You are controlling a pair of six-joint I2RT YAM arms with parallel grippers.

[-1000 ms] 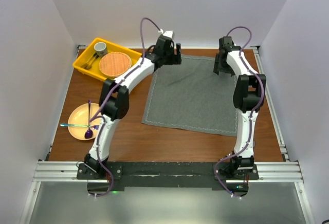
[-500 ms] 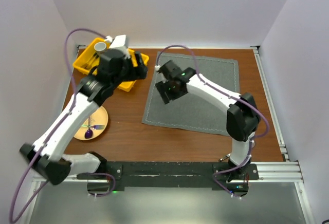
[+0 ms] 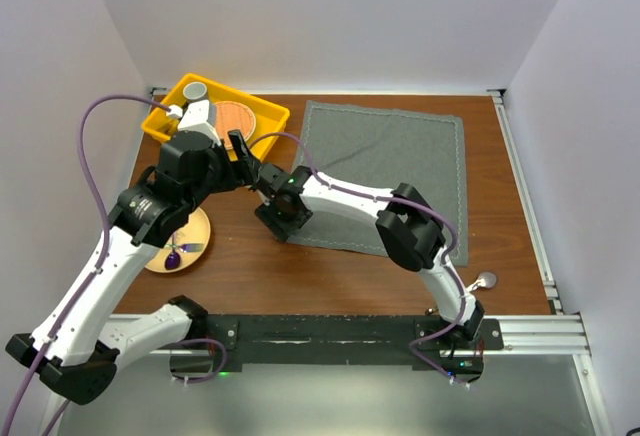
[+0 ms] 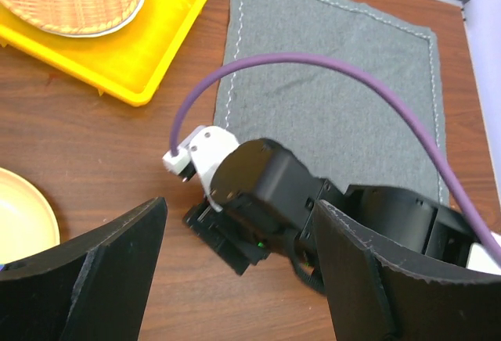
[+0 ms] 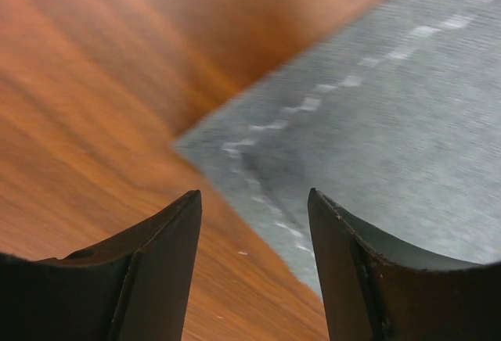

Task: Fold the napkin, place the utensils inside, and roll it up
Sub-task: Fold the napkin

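The grey-green napkin [image 3: 400,171] lies flat and unfolded on the wooden table; it also shows in the left wrist view [image 4: 337,83]. My right gripper [image 3: 281,222] is open, low over the napkin's near-left corner [image 5: 376,122], with one finger over wood and one over cloth [image 5: 254,271]. My left gripper [image 3: 243,156] is open and empty, held high left of the napkin, and looks down on the right gripper [image 4: 227,235] between its fingers [image 4: 239,278]. Purple-handled utensils [image 3: 172,254] lie on a pale yellow plate [image 3: 195,231], partly hidden by the left arm.
A yellow tray [image 3: 262,116] at the back left holds a woven round mat [image 3: 235,114] and a grey cup [image 3: 196,89]. The tray [image 4: 141,52] and plate edge [image 4: 19,216] show in the left wrist view. A small silvery object [image 3: 486,279] lies near the right arm's base.
My right arm swung from the napkin's far-right corner across to its near-left corner. My left arm pulled back from the far-left corner and rose over the table's left side. The napkin stayed flat.
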